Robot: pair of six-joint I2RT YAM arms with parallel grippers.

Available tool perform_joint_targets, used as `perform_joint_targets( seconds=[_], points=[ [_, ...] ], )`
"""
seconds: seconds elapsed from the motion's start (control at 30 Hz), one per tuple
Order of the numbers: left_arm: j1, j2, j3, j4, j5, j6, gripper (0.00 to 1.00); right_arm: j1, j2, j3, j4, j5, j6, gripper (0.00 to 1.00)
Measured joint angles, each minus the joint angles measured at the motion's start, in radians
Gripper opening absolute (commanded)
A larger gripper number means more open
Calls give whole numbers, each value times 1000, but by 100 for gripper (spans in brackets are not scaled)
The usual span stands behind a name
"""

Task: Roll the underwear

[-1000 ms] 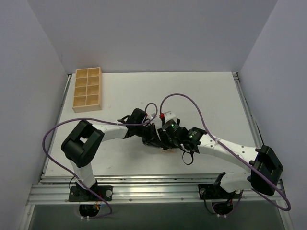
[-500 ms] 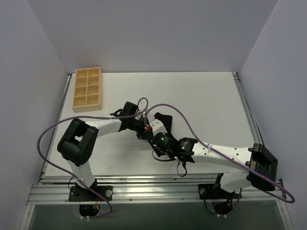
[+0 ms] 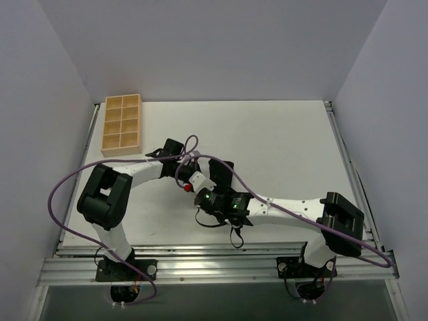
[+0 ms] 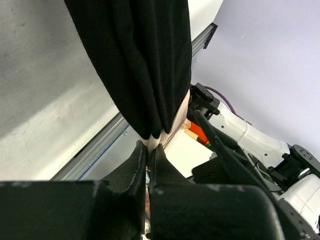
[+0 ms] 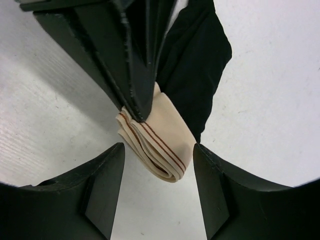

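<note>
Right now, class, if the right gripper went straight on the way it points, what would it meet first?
Most likely the folded beige waistband of the underwear, which lies just ahead between the open fingers of the right gripper and is pinched by the shut left gripper. Depth is unclear, though.

Left wrist view: the underwear runs off the top edge, upper end unseen. Its tan band is mostly hidden in the pinch of the left gripper, whose body is a dark blur along the bottom. Right wrist view: the right gripper is cut by the bottom edge, and the black fabric passes behind the left fingers and off the top. Top view: the garment and both sets of fingertips are lost among the meeting wrists.
</note>
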Motion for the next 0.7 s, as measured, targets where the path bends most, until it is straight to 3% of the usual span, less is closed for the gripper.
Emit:
perform_joint_targets(
  seconds=[0.47,0.7],
  points=[
    [15,0,11,-75,41,29,2,35,119,17,18,75,-139,50],
    [28,0,11,-102,60,39,2,35,158,17,45,95,-180,31]
  ],
)
